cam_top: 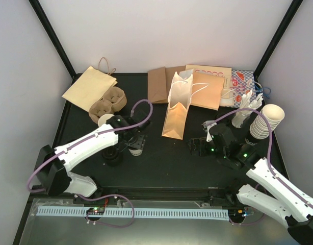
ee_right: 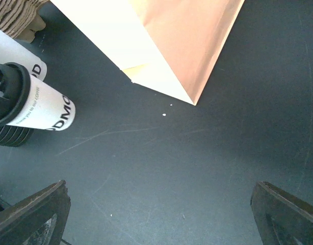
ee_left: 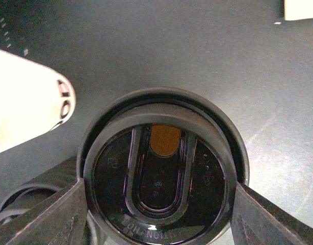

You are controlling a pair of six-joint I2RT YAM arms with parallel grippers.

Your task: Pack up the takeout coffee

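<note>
One lidded cup (ee_left: 156, 173) inside left gripper (ee_left: 157, 196), grip unclear; right gripper (ee_right: 159, 196) spread near bag (ee_right: 197, 41) edge.

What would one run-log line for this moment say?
left fingers: around lidded coffee cup, grip unclear | right fingers: open, empty

Item, centre foreground: one lidded cup (ee_left: 159, 178) seen straight from above, its round black sip lid showing an oblong recess with a brown-orange sip opening at the far end and raised lettering along the near rim. The left gripper (ee_left: 159, 190) spans it, the dark fingers (ee_left: 54, 219) meeting the lid's rim on either side. Surroundings: a dark table (ee_left: 197, 51); a second cup (ee_left: 24, 97), cream-white with black lettering, standing upright at left, apart from the first; a pale object's corner (ee_left: 302, 9) at top right, too cropped to identify.
</note>
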